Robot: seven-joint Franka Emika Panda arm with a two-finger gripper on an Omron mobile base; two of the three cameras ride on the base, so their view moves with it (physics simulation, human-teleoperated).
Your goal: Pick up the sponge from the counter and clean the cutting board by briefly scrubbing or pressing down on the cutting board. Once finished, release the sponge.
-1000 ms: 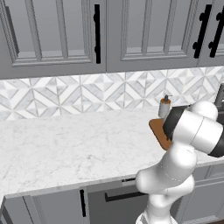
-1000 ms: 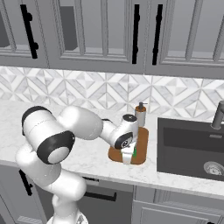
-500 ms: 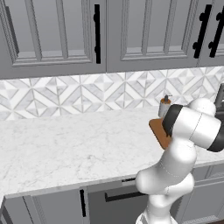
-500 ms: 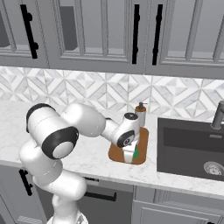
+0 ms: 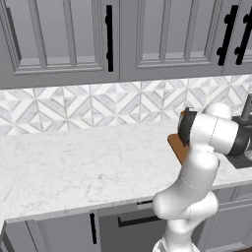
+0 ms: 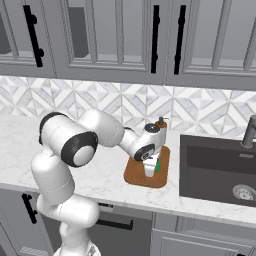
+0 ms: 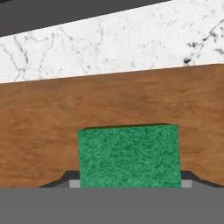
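The sponge [image 7: 129, 156] is seen clamped between the gripper [image 6: 150, 169] fingertips, its green face filling the lower middle of the hand view, with a dark fingertip [image 7: 194, 178] just showing at either side of it. The sponge is held over the cutting board [image 7: 52, 127], whose orange-brown wood grain spreads behind and around it; whether the sponge is pressed onto the wood or held just above it cannot be judged with certainty, though no gap is visible. Beyond the far edge of the board, the white marble bench [image 7: 109, 39] is seen.

In the right base view, the gripper is pointed straight down at the middle of the cutting board [image 6: 136, 175], and a sliver of the green sponge [image 6: 157, 165] is visible beside the fingers. The board lies on the bench [image 6: 100, 175] close to its front edge, just beside the dark sink [image 6: 215, 170], with a small soap dispenser [image 6: 161, 123] standing behind it against the tiled backsplash [image 6: 75, 97].

In the left base view, only a corner of the cutting board [image 5: 177, 146] is seen past the arm.
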